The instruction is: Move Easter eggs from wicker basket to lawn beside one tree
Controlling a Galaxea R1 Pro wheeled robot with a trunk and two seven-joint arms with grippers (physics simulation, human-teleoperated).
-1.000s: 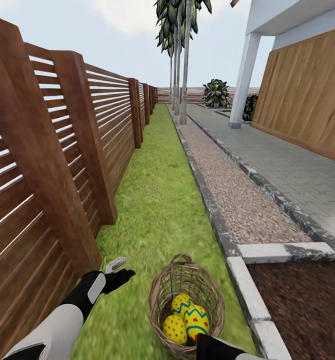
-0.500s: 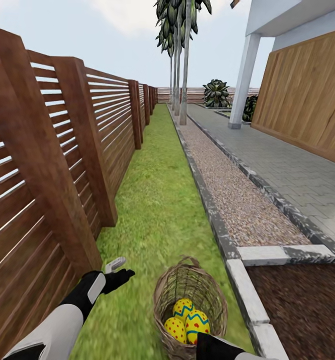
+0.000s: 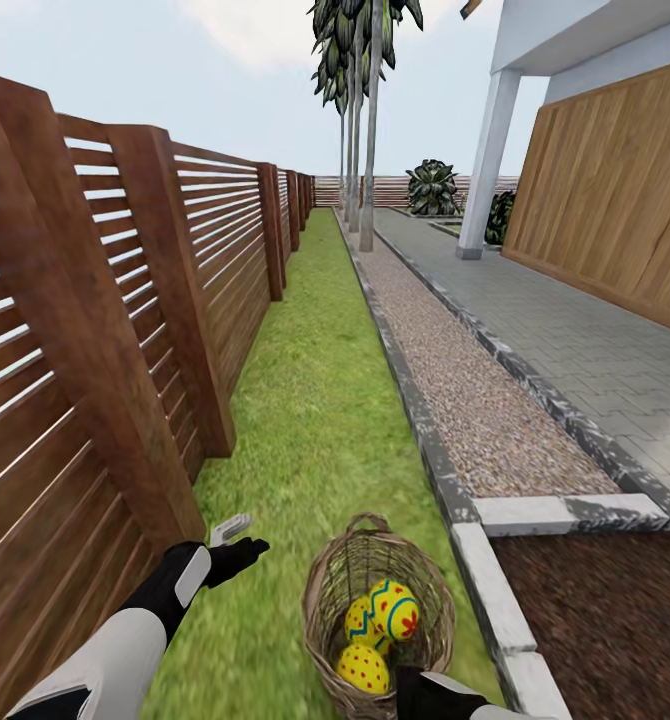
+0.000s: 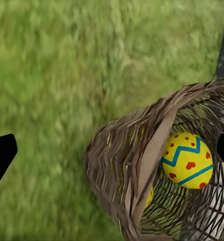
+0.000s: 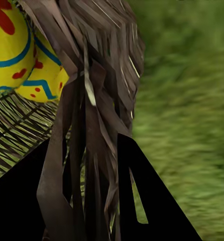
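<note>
wicker basket [image 3: 377, 620] at 6 o'clock on lawn [image 3: 315, 400], three Easter eggs [image 3: 379, 625] inside | right gripper [image 5: 99, 201] jaws clamp basket rim | left gripper [image 3: 237, 536] at 7 o'clock, jaws wide, empty

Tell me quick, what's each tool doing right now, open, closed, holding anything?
Left tool: open, empty, over the lawn.
Right tool: closed on the basket rim, eggs inside.

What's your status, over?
Right gripper shut on the wicker basket rim. Left gripper open, empty, over the lawn. Three Easter eggs in basket. Tree far ahead, grass path open.
</note>
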